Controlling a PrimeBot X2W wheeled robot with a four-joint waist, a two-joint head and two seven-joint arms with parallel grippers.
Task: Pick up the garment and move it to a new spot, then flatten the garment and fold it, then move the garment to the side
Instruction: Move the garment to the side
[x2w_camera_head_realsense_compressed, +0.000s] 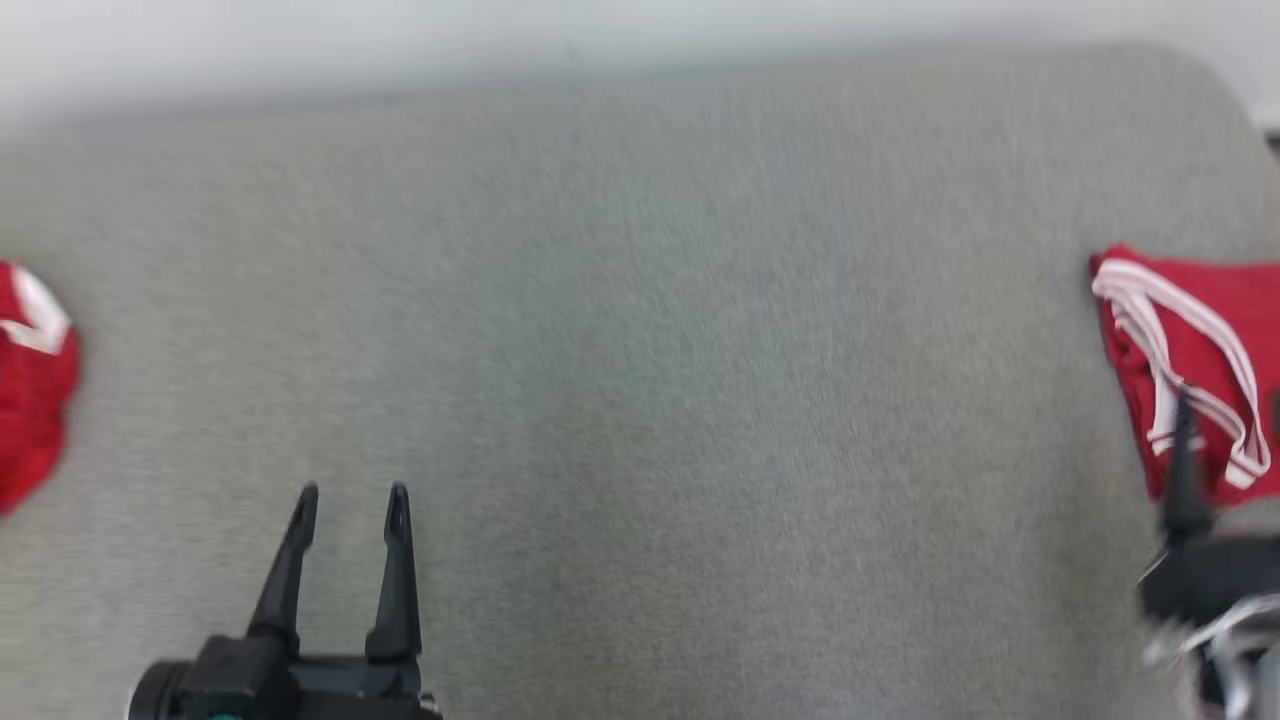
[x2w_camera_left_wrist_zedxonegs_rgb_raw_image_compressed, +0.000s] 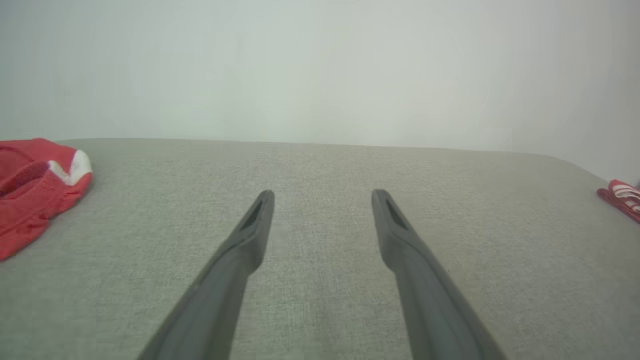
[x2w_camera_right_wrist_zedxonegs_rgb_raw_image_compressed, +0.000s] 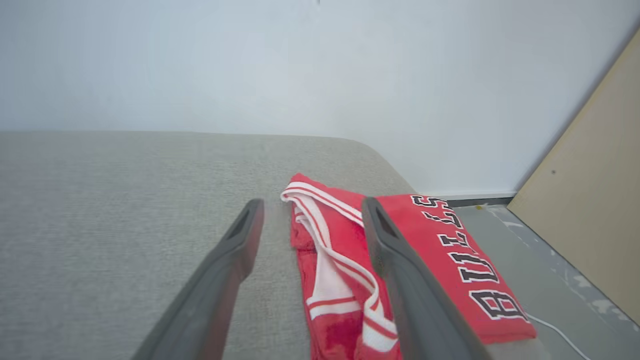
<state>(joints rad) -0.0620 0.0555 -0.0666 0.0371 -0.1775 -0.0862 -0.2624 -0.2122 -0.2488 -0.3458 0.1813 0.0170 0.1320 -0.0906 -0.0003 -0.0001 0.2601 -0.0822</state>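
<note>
Tools: left tool wide, empty | right tool wide over garment (no grip)

— Plain white wall, grey cloth-covered tabletop: a spare workroom, folks!
— Scuffed grey floor, tan board, loose white cable. Looks like a test lab.

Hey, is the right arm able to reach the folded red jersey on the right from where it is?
Probably yes. The right tool is open and hovers close by the red jersey, one finger seemingly above it, with nothing between them.
</note>
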